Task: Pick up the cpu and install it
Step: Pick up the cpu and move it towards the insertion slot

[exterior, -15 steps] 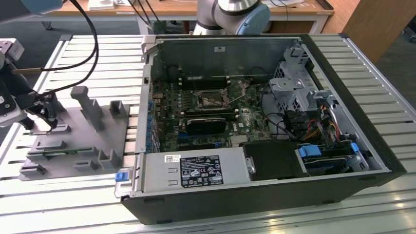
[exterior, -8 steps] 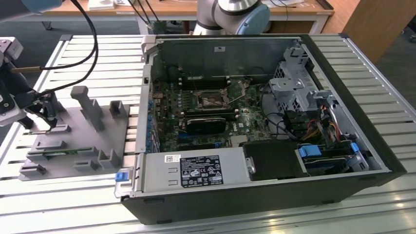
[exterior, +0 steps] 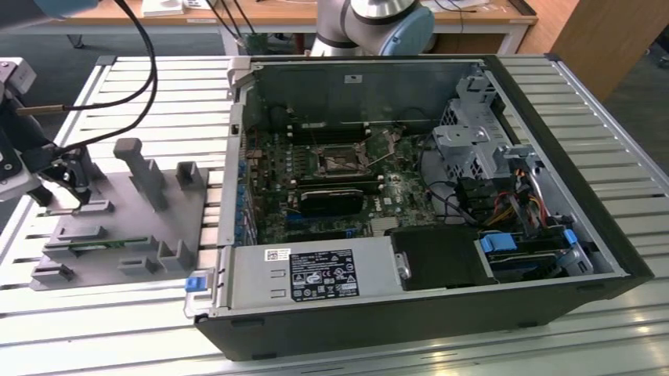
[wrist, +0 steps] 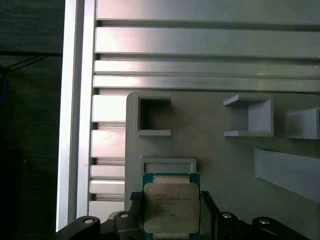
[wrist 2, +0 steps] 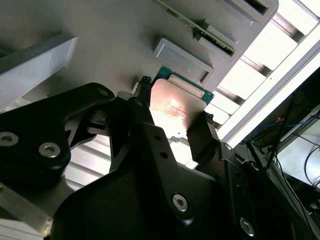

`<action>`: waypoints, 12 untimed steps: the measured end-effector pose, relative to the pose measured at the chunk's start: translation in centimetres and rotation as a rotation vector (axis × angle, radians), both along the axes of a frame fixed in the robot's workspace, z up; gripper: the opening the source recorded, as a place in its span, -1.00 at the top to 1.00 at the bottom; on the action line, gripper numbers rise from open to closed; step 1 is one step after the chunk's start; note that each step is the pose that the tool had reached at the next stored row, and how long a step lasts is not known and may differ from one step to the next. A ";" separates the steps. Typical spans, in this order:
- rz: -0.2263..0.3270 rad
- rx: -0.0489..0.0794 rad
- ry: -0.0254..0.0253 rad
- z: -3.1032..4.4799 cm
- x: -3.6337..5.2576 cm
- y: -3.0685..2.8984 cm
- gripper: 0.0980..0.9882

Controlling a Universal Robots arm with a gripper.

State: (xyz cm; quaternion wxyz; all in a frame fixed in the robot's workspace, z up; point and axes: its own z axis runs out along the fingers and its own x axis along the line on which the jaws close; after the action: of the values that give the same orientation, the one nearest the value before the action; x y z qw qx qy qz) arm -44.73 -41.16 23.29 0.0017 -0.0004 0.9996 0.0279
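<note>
one flat square cpu [wrist: 171,210] with a silvery-grey metal top on a green board, one black hand [wrist: 170,198] with two fingers [wrist: 136,200], one grey plastic tray [wrist: 210,155], one long narrow green memory stick [exterior: 94,244] lying in the tray, and one open black computer case [exterior: 418,321], all on one slatted aluminium bench [exterior: 136,329]. the tray lies near the bench's edge at the exterior view's left, just beside the case wall. raised grey blocks stand around it, and a shallow square frame is just beside the cpu. the dark metal-framed socket [exterior: 343,160] lies uncovered inside the case, well apart from the hand. in both wrist views the cpu sits between the fingers, which press on its opposite edges, over the tray.
</note>
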 end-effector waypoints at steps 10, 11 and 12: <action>0.000 0.000 0.0002 0.35 0.00 0.00 0.00; 0.000 0.000 0.0001 0.38 0.00 0.00 0.00; 0.000 0.000 0.0000 0.41 0.00 0.00 0.00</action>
State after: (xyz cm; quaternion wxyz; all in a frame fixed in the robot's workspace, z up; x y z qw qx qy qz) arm -44.73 -41.16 23.70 0.0016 -0.0004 0.9996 0.0279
